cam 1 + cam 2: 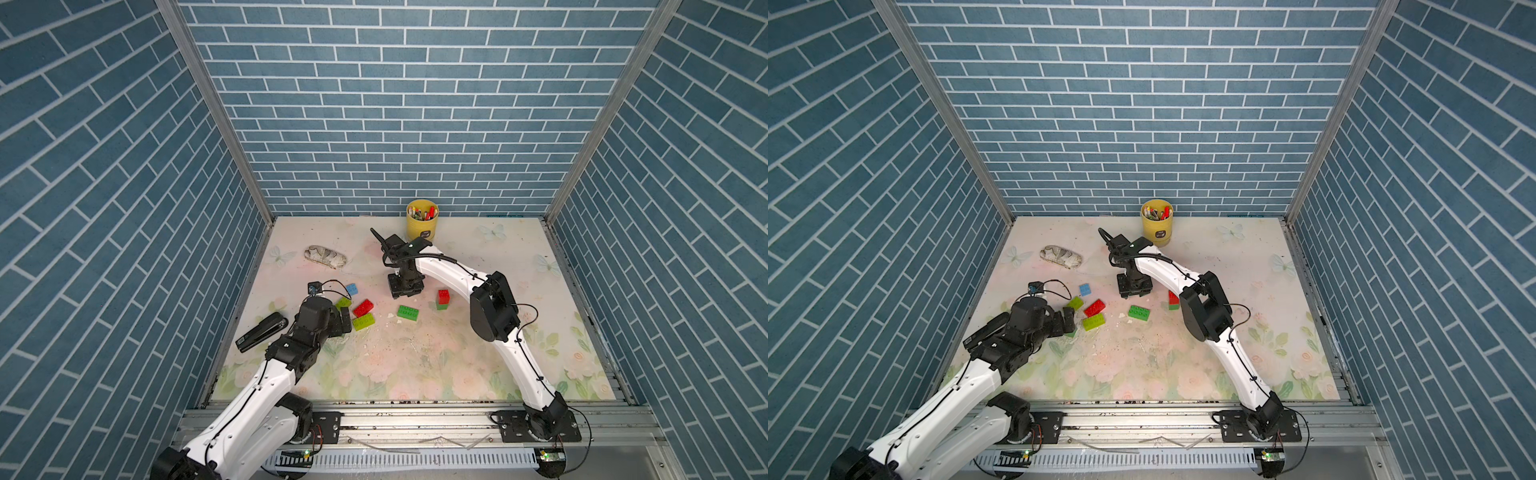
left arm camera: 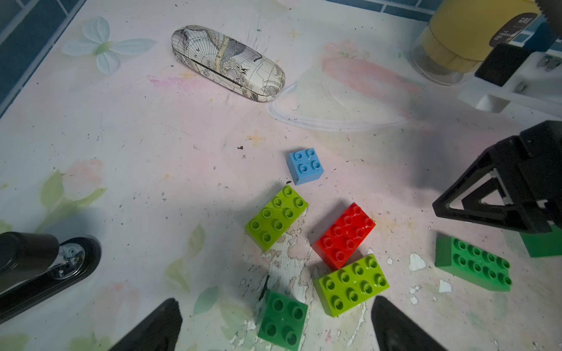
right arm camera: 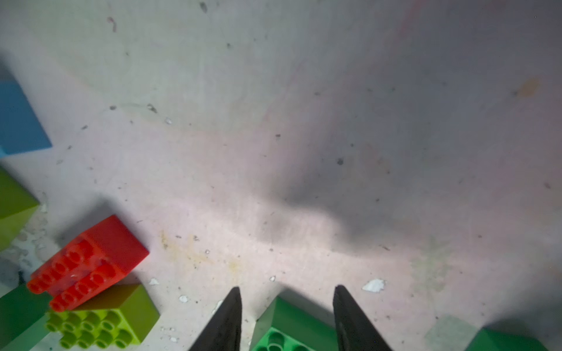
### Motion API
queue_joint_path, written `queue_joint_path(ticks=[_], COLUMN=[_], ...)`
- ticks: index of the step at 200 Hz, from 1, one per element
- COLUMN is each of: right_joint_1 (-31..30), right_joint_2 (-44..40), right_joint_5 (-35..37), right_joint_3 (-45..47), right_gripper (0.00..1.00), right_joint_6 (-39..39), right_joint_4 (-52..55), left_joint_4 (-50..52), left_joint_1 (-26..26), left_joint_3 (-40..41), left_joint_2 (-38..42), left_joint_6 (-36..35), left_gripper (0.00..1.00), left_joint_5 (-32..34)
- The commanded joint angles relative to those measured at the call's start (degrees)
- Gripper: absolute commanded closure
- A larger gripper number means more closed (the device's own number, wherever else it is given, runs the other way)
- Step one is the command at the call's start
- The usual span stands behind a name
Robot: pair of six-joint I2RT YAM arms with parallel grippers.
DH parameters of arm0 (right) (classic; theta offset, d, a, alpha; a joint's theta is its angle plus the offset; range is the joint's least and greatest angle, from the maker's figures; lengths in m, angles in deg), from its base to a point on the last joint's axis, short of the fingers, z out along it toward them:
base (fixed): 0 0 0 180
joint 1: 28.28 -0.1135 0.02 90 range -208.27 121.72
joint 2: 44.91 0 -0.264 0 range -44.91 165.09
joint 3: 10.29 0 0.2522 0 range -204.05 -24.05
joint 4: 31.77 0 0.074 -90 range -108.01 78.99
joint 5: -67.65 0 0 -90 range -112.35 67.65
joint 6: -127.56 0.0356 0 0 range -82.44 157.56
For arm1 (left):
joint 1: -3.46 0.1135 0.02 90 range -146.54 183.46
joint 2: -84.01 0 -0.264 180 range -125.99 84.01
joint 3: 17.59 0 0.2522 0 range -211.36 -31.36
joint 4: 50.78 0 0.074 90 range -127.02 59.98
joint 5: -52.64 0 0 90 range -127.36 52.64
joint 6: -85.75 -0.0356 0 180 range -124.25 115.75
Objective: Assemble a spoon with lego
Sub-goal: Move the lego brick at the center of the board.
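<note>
lego lies loose, no spoon joined: the dark green oblong brick (image 3: 286,331), chunky, studs up, sits mid table (image 1: 478,249) near the fingers of my right gripper (image 3: 287,288), short width across them, i judge. they're half-closed; a grip i can't tell. left gripper (image 2: 276,301) gapes wide, empty, over a small green square brick (image 2: 282,319).

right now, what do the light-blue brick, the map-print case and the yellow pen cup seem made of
Light-blue brick: moulded plastic, smooth, slight sheen; crisp studs on top.
Map-print case: likely a hard shell under a printed satin cover; seam along its side.
Yellow pen cup: matte yellow wall, paper or plastic; unclear.
</note>
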Motion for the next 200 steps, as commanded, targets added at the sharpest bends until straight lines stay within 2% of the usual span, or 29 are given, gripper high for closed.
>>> queue_joint_path(ticks=[1,50,99,111,121,143,170,181,200], right_joint_1=[-1.15,-3.14,-6.20,-6.82,-7.44,-7.95,-8.09,-7.95,-7.51], right_joint_2=[-0.93,-4.32,-9.04,-10.66,-12.48,-15.46,-17.26,-17.69,-17.71], right_joint_5=[-3.33,-5.66,-2.75,-1.01,1.54,6.11,7.85,8.25,7.93], right_joint_3=[1.79,10.58,15.36,17.58,19.05,20.06,22.03,23.31,25.41], right_gripper=[0.50,0.51,0.52,0.47,0.36,0.23,0.05,0.01,0.01], right_joint_6=[-0.71,0.20,-1.50,-0.90,-0.44,0.18,-0.74,-0.80,0.26], right_joint_4=[-0.55,-3.19,-0.70,-0.91,-1.40,-1.33,-1.42,-1.50,-1.76], left_joint_4=[1.55,1.17,1.12,0.97,0.85,0.67,0.75,0.58,0.37], left_joint_1=[0.32,0.29,0.29,0.27,0.32,0.27,0.26,0.22,0.28], left_joint_3=[-1.11,-1.15,-0.91,-0.84,-0.77,-0.81,-1.01,-0.94,-1.03], left_joint_2=[-0.50,-1.06,-0.53,-0.44,-0.43,-0.83,-1.09,-1.18,-1.74], left_joint_6=[0.46,0.31,0.22,0.26,0.25,0.17,0.08,0.07,0.02], left_gripper=[0.01,0.01,0.01,0.01,0.01,0.01,0.01,0.01,0.01], left_joint_5=[0.03,-0.65,-0.96,-1.05,-1.16,-1.54,-1.92,-2.00,-2.15])
